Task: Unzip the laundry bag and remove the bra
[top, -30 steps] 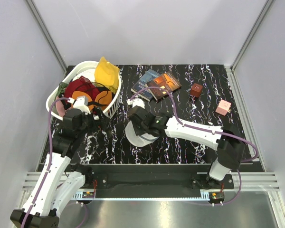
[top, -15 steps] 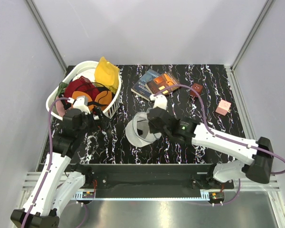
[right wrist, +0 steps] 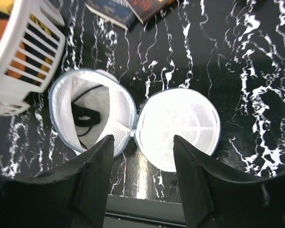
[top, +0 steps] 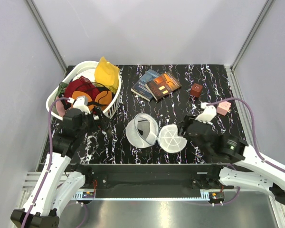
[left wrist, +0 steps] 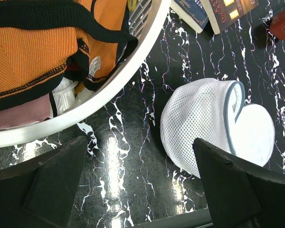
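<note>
Bag: the laundry bag (right wrist: 92,111) lies on its side on the table (top: 206,83), just right of the basket (top: 57,102) and well short of the books (top: 156,84). Its mouth faces the right arm.
Lid: the round mesh lid (right wrist: 178,127) lies flat on the table, joined to the bag at 1 short hinge of fabric. The zip looks fully run, so the unzipping part of the task seems done.
Bra: the bra (right wrist: 83,121) is inside the bag, a dark loop of thin straps and a wider piece against the pale lining. None of it hangs over the rim.
Right claw: the right claw (right wrist: 142,140) hovers by the lid's right edge, its 2 fingers partly apart with nothing between them. That spread suits a release of the lid or zip pull, and it leaves the mouth unblocked.
Left claw: the left claw (left wrist: 140,142) hangs spread wide and empty between basket and bag, clear of both. From there it could pin the mesh wall if the bag starts to slide.
Next: 1 reach into the mouth for the straps seems called for. Only thin straps and a wider black piece show, so a deep, narrow pinch is likely needed.
Risk: the light bag may lift with the bra unless it is held down.
</note>
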